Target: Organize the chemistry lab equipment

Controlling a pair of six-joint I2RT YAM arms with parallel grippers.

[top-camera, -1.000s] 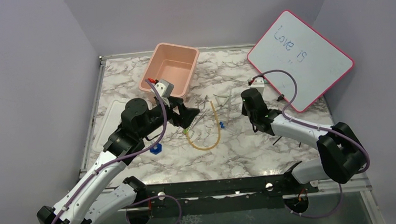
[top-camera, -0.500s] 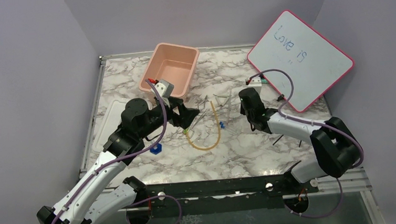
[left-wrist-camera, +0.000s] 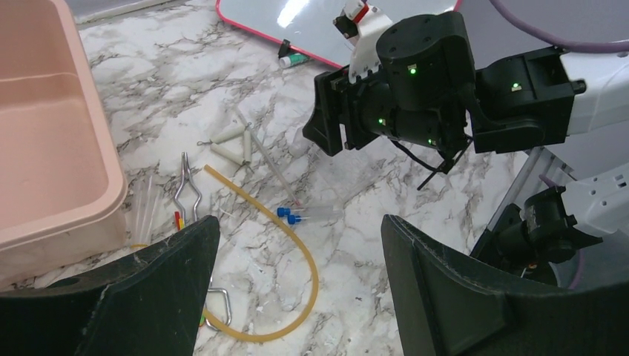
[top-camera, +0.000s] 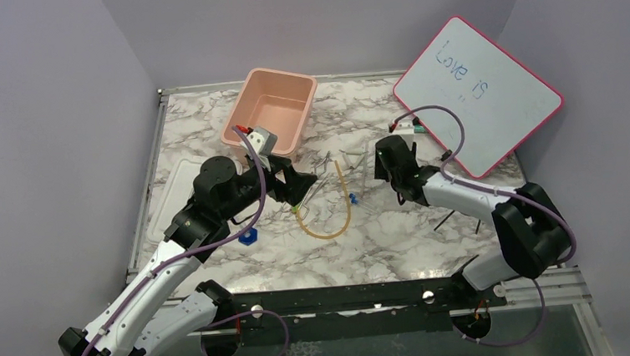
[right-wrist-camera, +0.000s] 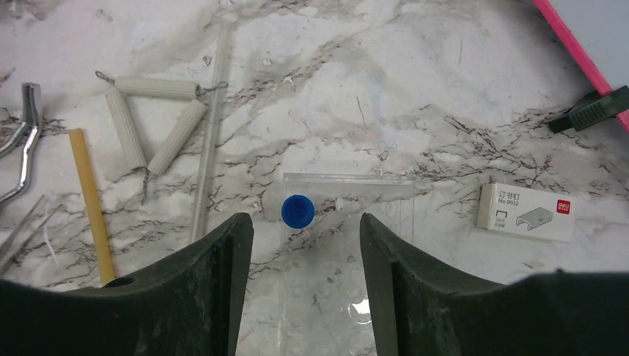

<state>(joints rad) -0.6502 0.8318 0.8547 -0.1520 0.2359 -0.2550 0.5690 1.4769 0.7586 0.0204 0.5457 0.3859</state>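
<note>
My right gripper (right-wrist-camera: 305, 224) hangs open over a clear plastic rack (right-wrist-camera: 348, 256). A blue-capped tube (right-wrist-camera: 297, 211) stands in the rack just beyond the fingertips, with nothing gripping it. My left gripper (left-wrist-camera: 297, 297) is open and empty above the U-bent amber rubber tube (left-wrist-camera: 305, 256). Thin metal tongs (left-wrist-camera: 187, 185) lie by its left finger. Two blue-capped tubes (left-wrist-camera: 293, 216) rest beside the amber tube. From above, the left gripper (top-camera: 302, 184) and right gripper (top-camera: 376, 162) face each other across the amber tube (top-camera: 331, 223). A blue piece (top-camera: 249, 235) lies near the left arm.
The pink tub (top-camera: 272, 114) stands at the back left and the red-framed whiteboard (top-camera: 478, 95) leans at the back right. A white clay triangle (right-wrist-camera: 148, 122), a glass rod (right-wrist-camera: 210, 133), a staples box (right-wrist-camera: 527, 212) and a marker (right-wrist-camera: 593, 111) lie around the rack. Thin black sticks (top-camera: 444, 219) lie under the right arm.
My right gripper has shifted a little left and toward the back, and its jaws now stand open. The left arm has not moved.
</note>
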